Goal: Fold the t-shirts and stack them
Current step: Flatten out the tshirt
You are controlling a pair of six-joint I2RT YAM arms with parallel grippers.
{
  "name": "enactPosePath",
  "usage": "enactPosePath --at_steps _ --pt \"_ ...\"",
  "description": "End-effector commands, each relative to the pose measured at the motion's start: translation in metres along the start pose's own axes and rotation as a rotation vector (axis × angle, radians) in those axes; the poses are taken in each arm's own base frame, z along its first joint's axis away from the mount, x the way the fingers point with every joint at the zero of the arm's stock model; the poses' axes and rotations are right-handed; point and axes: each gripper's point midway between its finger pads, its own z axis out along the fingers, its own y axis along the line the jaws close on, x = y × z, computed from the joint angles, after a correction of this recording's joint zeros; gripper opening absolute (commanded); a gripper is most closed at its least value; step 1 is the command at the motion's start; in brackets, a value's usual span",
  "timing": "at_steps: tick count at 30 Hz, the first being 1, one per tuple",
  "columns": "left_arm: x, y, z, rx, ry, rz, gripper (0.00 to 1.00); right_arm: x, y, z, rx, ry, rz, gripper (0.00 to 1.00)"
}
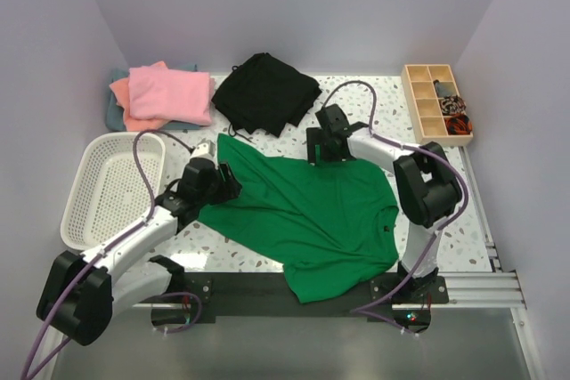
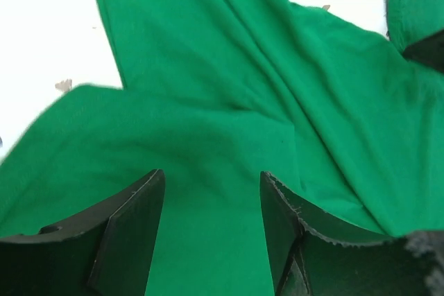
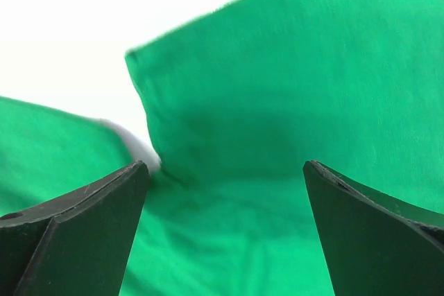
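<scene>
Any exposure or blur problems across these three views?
Top external: even light, sharp, soft shadows only. Left wrist: table nearly blown out white, green shirt edges slightly smeared at left. Right wrist: table fully washed out, shirt edge blurred.

The spread t-shirt [image 1: 312,211] lies mid-table, basket [image 1: 111,189] left, compartment tray [image 1: 417,73] right-rear.
</scene>
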Motion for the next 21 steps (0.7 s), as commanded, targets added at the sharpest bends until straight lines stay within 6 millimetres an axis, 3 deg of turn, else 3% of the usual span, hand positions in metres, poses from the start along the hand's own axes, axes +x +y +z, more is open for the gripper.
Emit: enactPosePath --at_steps 1,3,11,17,20,21 --pt "0.019 0.009 0.0 -0.027 0.033 -0.046 0.63 -0.046 0.017 0.008 -0.094 -0.069 0.002 0.99" --pt "0.026 0.015 0.002 -0.056 0.056 -0.058 0.63 -0.037 0.011 0.023 -0.071 -0.011 0.015 0.99" --pt "0.063 0.044 0.01 -0.187 0.161 -0.067 0.64 -0.03 -0.009 0.047 -0.035 0.067 0.081 0.99" --pt "0.108 0.064 0.004 -0.266 0.264 -0.082 0.64 -0.03 -0.035 0.07 -0.021 0.117 0.143 0.99" --pt "0.111 0.055 0.0 -0.249 0.26 -0.043 0.77 -0.035 -0.048 0.084 -0.014 0.136 0.171 0.99" --pt "0.108 0.051 0.0 -0.243 0.256 -0.052 0.79 -0.045 -0.054 0.086 -0.017 0.126 0.187 0.99"
